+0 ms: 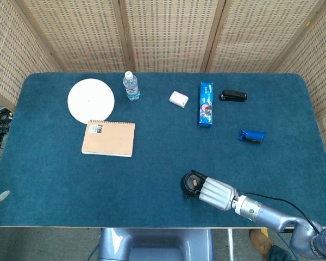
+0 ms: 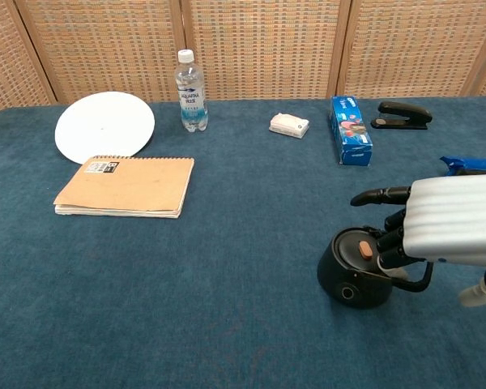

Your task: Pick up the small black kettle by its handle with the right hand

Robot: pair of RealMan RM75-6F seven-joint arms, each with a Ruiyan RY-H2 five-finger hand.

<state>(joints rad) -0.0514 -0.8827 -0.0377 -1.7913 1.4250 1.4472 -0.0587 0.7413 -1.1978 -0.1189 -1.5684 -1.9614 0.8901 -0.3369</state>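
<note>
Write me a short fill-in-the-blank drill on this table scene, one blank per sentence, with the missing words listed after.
1. The right hand reaches its fingers at the handle of the small black ______.
2. The spiral notebook lies just in front of the round white ______.
3. The black stapler sits beside the blue ______.
4. The kettle's lid carries a small knob coloured ______.

Missing words: kettle; plate; box; orange
</note>
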